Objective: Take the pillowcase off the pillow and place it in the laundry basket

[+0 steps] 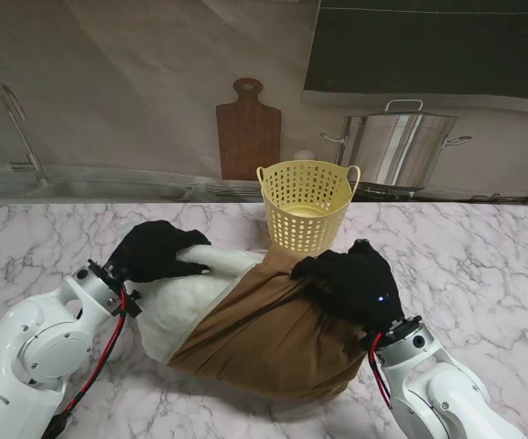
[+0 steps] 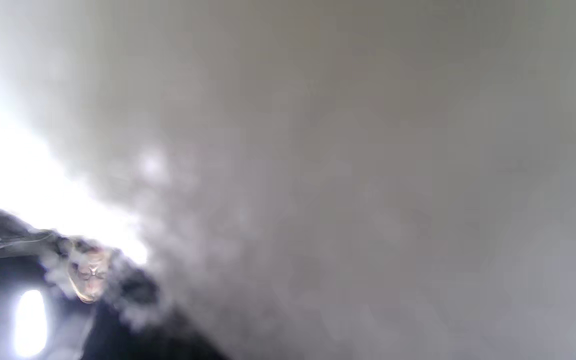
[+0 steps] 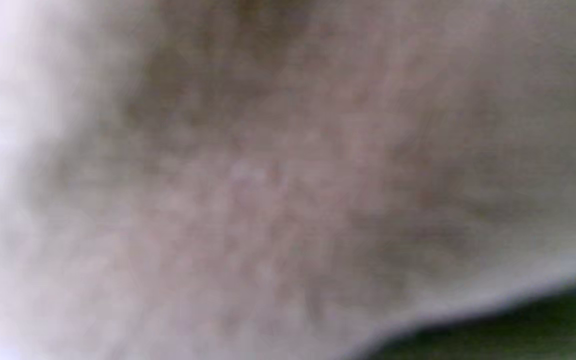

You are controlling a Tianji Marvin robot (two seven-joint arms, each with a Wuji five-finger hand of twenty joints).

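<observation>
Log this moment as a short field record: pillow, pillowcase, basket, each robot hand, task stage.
pillow: white pillow, left end bare, held up above the marble table
pillowcase: brown pillowcase covering the pillow's right part
basket: yellow laundry basket, upright, farther from me than the pillow, nothing visible inside
left robot hand: left robot hand gripping the bare pillow end
right robot hand: right robot hand clutching bunched pillowcase fabric
wrist views: mostly blurred fabric, with a person's face and a bright light at lower left in the left one
task stage: pillowcase partly off, not yet in the basket
</observation>
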